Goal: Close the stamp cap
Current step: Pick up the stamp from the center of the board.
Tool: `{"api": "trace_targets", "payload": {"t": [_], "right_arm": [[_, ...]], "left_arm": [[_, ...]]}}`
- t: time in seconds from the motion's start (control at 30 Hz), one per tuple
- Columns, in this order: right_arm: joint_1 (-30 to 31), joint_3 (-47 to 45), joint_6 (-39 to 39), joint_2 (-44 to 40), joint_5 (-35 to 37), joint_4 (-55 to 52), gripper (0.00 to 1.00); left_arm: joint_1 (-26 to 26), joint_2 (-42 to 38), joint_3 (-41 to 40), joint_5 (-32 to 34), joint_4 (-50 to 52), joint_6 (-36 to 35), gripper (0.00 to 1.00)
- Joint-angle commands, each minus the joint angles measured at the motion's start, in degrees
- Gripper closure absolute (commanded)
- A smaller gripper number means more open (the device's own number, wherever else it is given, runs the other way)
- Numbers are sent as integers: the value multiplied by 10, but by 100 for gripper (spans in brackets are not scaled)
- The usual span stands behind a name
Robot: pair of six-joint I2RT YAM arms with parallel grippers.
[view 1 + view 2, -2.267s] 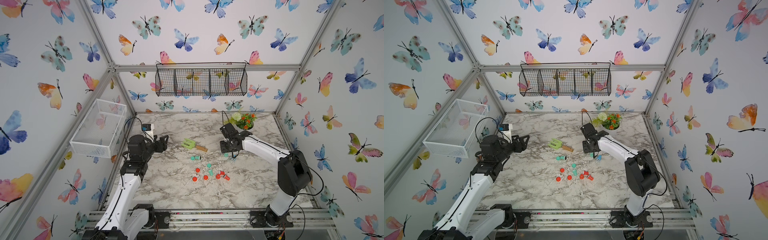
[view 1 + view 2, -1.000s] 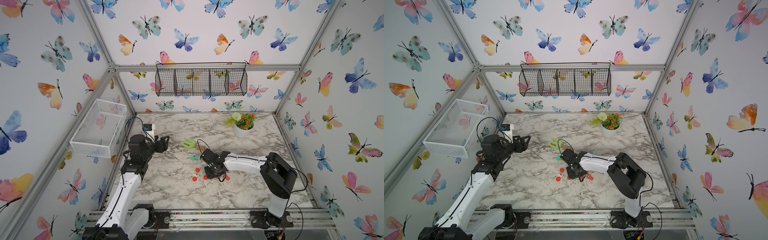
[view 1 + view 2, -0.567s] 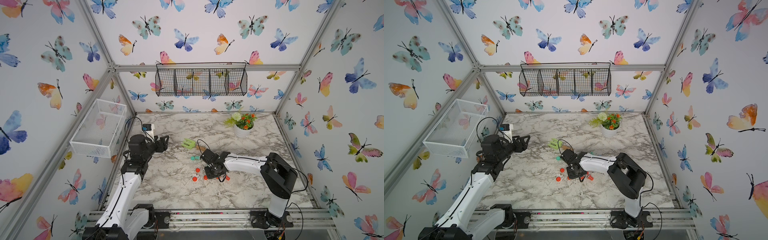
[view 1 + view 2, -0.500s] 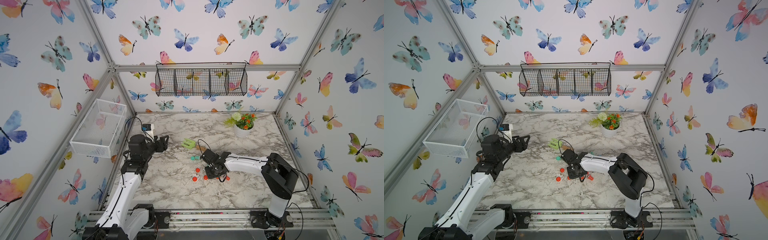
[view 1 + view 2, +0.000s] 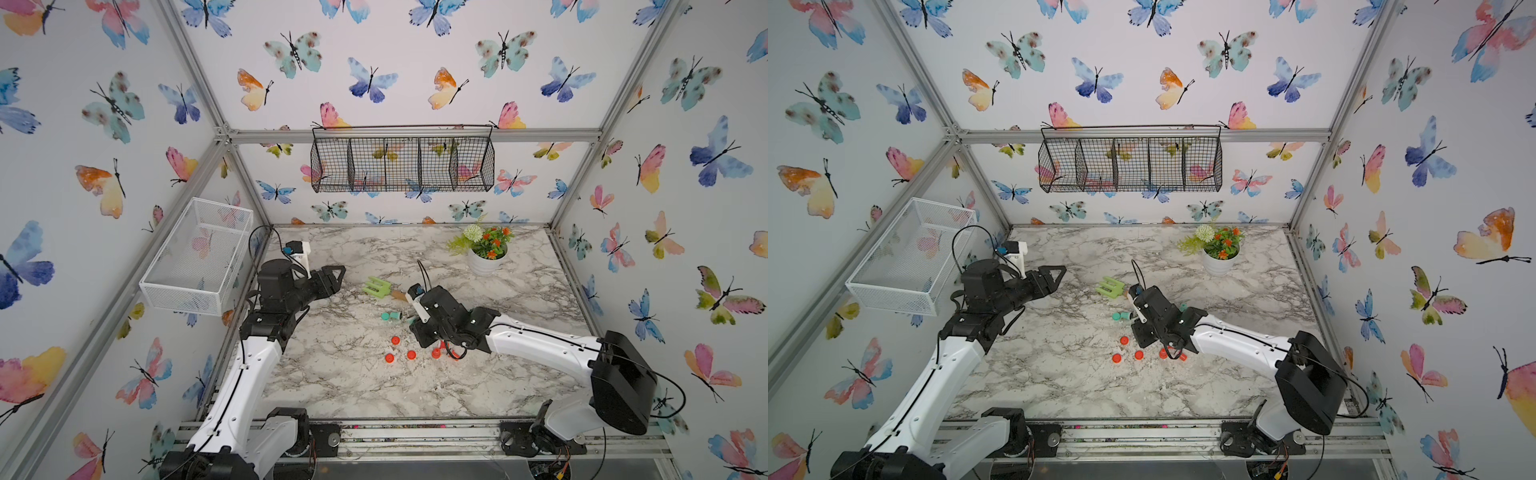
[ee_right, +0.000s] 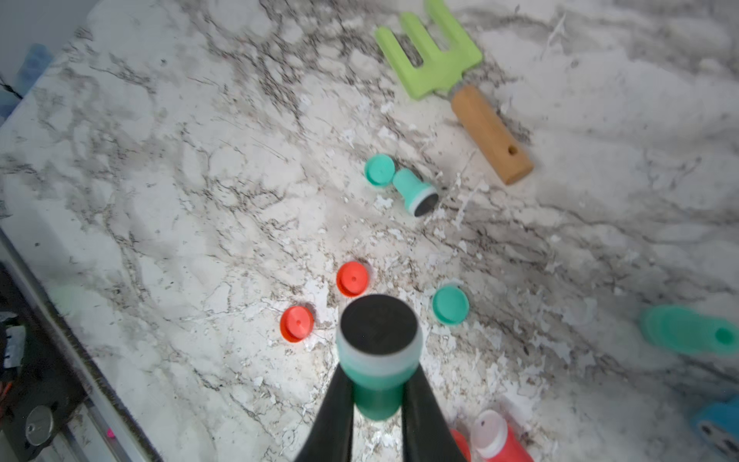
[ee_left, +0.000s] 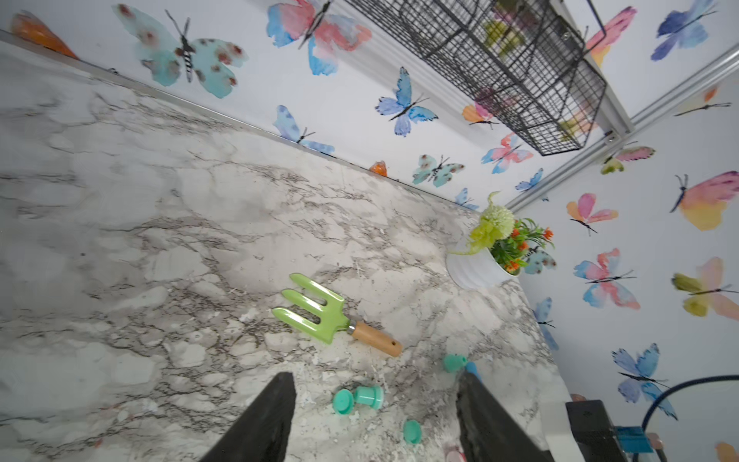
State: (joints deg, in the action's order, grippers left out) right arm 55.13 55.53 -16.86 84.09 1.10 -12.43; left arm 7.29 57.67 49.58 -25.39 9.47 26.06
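In both top views the right gripper (image 6: 378,386) is hidden beneath its own wrist, so the grasp is shown only in the right wrist view. There the fingers are clenched on the stem of a teal stamp (image 6: 378,328), which is held uncapped, dark pad outward, over the middle of the tabletop (image 5: 374,395). Whether the stamp touches the surface cannot be told. At the border of that view a red stamp (image 6: 496,440) is cut off, a teal thing (image 6: 688,330) is too blurred to be named, and a blue thing (image 6: 716,424) is only partly seen. A loose teal cap (image 6: 450,304), a red cap (image 6: 352,279) and a second red cap (image 6: 296,323) are laid on the tabletop near the held stamp. Toward the rear edge a lying teal stamp (image 6: 416,192) is seen just beside another teal cap (image 6: 379,170), with a green garden fork (image 6: 440,56) beyond. The left gripper (image 5: 338,278) is held released near the left edge, with nothing between its fingers. A potted plant (image 5: 484,257) is set near the rear right corner
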Motion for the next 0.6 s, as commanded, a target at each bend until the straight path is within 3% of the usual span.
{"api": "trace_targets", "payload": {"t": [0.0, 0.07, 0.27, 0.57], "right_arm": [[2, -40, 72, -46, -35, 126, 90], [2, -62, 92, -66, -41, 164, 91], [2, -106, 161, -106, -75, 251, 91], [2, -197, 297, -191, -130, 372, 92]], "left_arm": [[65, -1, 40, -28, 60, 15, 34], [109, 2, 56, 6, 85, 11, 34], [195, 16, 85, 2, 117, 39, 35], [268, 45, 123, 18, 150, 60, 39]]}}
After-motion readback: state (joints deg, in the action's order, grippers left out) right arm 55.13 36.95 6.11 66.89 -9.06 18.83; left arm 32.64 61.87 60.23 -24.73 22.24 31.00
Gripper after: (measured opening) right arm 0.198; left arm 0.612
